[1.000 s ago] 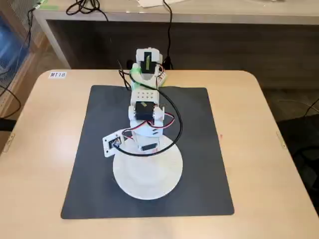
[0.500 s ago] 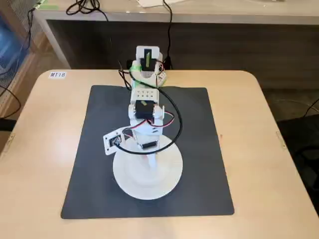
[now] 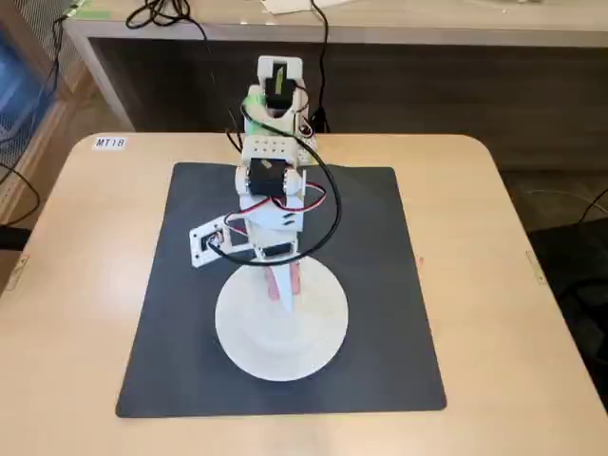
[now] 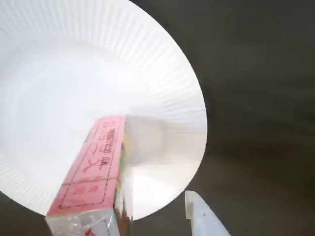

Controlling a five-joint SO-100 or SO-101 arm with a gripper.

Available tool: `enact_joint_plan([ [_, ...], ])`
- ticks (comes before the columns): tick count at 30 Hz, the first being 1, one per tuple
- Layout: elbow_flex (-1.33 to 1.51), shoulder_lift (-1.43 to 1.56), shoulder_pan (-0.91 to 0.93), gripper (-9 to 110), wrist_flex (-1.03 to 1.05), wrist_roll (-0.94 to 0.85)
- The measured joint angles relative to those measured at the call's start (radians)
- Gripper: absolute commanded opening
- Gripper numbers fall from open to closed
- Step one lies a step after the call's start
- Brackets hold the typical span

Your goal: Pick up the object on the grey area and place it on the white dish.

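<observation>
Fixed view, from the left: light wooden tabletop (image 3: 76,285) with a small label (image 3: 109,142) near its far left corner, then the dark grey mat (image 3: 380,285) spread square across the middle. White plate (image 3: 281,350) lying on the mat's near half, unmoved since the earlier pictures. White arm (image 3: 269,161) reaching from the table's far edge over the mat, drawn back and raised compared with a second ago, when the wrist sat low over the plate's far rim and hid whatever was beneath. Gripper (image 3: 283,273) now higher, hanging above that far rim. Pink box (image 3: 281,288) newly exposed under it, standing roughly upright at the far part of the plate, top end still up among the gripper parts; contact there not clear from this angle.

Wrist view, from the left: ribbed rim and smooth centre of the plate (image 4: 59,73) filling most of the picture. Box (image 4: 93,167) running from the lower edge up toward the plate's middle, pink printed face up, shiny wrapped end nearest the camera. Gripper (image 4: 157,221) spread, with one white fingertip (image 4: 202,219) showing at lower right, clearly apart from the box, plate and mat visible in the gap; other finger hidden. Mat (image 4: 261,98) dark along the right side.
</observation>
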Motion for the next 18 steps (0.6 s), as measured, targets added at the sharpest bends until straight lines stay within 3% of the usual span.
enact_joint_plan([
  [7, 0.035, 0.181, 0.000, 51, 0.000, 0.003],
  [9, 0.048, 0.259, 0.000, 41, 0.000, 0.009],
  [13, 0.081, 0.476, 0.000, 4, 0.000, 0.067],
  [18, 0.252, 0.821, -0.002, 0, -0.029, 0.153],
])
